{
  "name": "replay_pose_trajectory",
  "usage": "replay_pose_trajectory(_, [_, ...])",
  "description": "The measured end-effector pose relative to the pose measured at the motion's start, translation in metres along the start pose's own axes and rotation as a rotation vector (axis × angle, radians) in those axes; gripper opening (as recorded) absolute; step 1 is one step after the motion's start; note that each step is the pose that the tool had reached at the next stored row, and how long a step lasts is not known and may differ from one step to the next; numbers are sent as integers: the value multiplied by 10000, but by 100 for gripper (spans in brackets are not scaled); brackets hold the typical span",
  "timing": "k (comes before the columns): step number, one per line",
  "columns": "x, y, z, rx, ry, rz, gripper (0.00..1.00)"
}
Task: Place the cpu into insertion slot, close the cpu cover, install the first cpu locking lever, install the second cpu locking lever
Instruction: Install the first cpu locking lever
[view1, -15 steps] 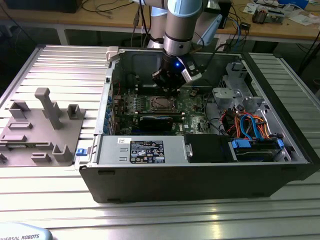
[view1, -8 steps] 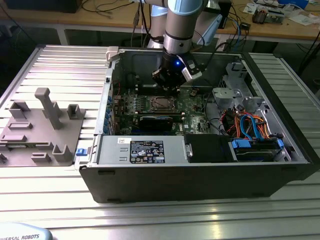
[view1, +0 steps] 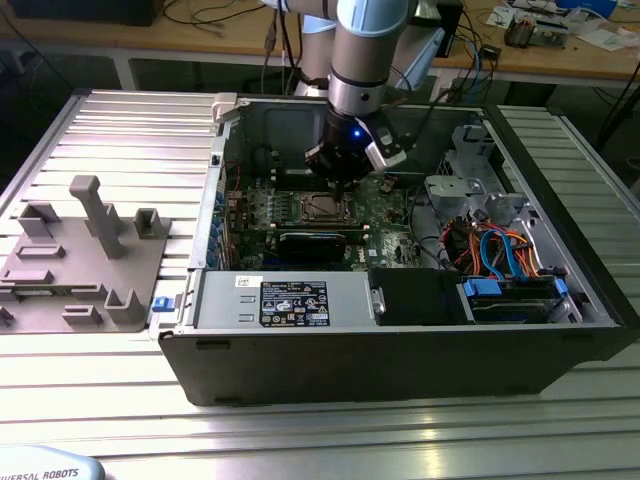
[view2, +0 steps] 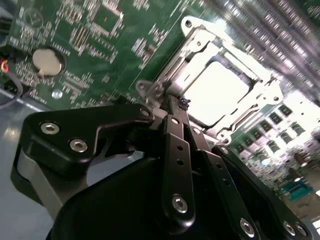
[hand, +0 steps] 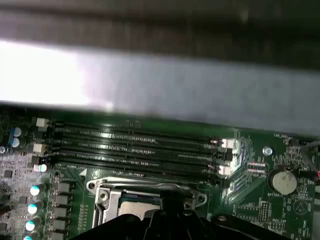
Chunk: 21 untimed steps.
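Note:
Inside the open computer case, my gripper (view1: 338, 172) hangs just above the motherboard at the far edge of the cpu socket. The cpu (view2: 216, 91) lies flat in the socket, its silvery top shining. The cpu cover (view2: 199, 39), a thin silver frame, lies down around it; both also appear in the first wrist view, the cpu (hand: 141, 202) under the cover (hand: 145, 186). In the second wrist view my gripper (view2: 181, 106) has its dark fingers pressed together, with the tips at the socket's hinged corner. Whether they touch a locking lever is not clear.
Black memory slots (hand: 135, 145) run beside the socket. A coin battery (view2: 48, 61) sits on the green board. The case walls (view1: 400, 350) surround the board, with a drive bay and orange and blue cables (view1: 500, 255) toward the exterior view's right. A grey fixture tray (view1: 85, 260) stands outside on the left.

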<state>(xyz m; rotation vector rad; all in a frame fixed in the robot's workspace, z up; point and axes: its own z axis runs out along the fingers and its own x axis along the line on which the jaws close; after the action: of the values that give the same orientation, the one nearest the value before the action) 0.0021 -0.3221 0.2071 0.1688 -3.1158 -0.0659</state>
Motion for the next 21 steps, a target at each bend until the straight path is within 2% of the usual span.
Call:
replay_pose_trajectory(4, [14,-130,-5,-1,-1,-1,11])
replay_pose_trajectory(7, [30,-272,-11,1,0,1,11])
replay_pose_trajectory(10, [38,-349,-14,-1,-1,4,11])
replay_pose_trajectory(13, [40,-361,-42,1,-1,17,11])
replay_pose_trajectory(15, [41,-359,-87,0,-1,18,11])
replay_pose_trajectory(16, [40,-349,-113,1,-2,19,11])
replay_pose_trajectory(21, [35,-255,-144,25,-2,19,11])
